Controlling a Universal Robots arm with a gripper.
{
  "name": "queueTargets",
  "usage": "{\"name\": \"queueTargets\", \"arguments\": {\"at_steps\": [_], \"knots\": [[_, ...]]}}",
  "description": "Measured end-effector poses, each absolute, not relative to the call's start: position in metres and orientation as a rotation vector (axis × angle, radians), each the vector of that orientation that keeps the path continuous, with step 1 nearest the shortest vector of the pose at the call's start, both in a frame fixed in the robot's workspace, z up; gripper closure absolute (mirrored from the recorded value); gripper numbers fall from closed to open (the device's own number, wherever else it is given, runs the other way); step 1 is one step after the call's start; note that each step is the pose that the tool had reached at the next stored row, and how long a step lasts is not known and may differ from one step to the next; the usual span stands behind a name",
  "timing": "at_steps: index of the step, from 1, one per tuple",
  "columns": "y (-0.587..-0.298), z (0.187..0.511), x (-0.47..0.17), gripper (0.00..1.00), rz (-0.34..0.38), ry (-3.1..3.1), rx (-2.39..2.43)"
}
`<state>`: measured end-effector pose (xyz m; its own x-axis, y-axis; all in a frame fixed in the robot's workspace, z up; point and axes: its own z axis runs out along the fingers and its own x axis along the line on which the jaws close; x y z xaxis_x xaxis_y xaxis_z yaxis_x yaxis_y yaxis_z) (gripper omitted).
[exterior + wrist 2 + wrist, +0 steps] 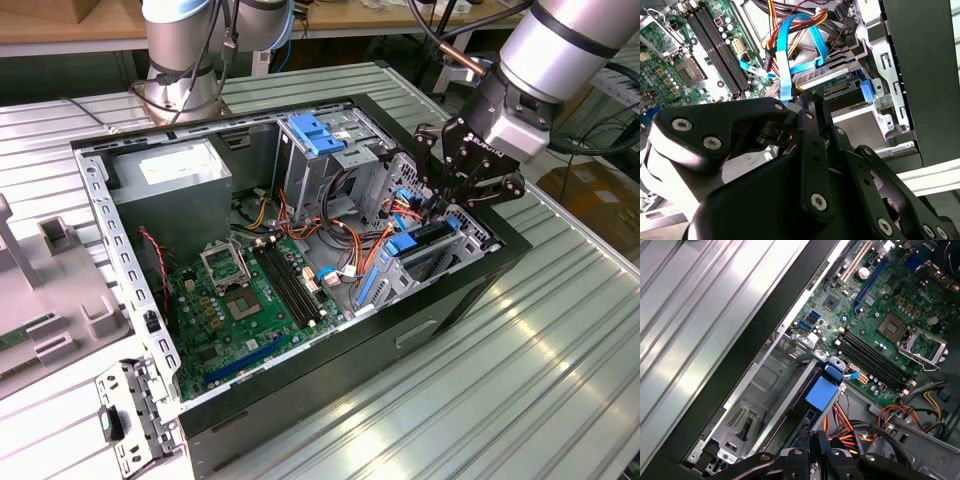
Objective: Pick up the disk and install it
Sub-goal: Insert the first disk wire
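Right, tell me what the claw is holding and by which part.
Cannot be told: the claw sits over the blue-framed grey disk in its bay, contact hidden.

Exterior view looks down from afar; both wrist views closely share the motherboard (pixel 880 325)

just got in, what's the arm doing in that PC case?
The arm's hand is down at the drive bay corner of the open computer case, on the exterior view's right. The disk, in its blue carrier, sits in the metal drive cage there, right under the hand. Beside it lie the motherboard and a tangle of cables.
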<state>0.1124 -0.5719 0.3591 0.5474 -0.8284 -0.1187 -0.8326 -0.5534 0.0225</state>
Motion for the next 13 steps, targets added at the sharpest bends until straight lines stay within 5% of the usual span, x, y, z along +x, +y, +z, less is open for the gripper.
{"name": "queueTargets", "arguments": {"at_steps": [13], "knots": [[-0.5719,0.3587,0.1125,0.82,0.177,1.552,-2.68]]}}
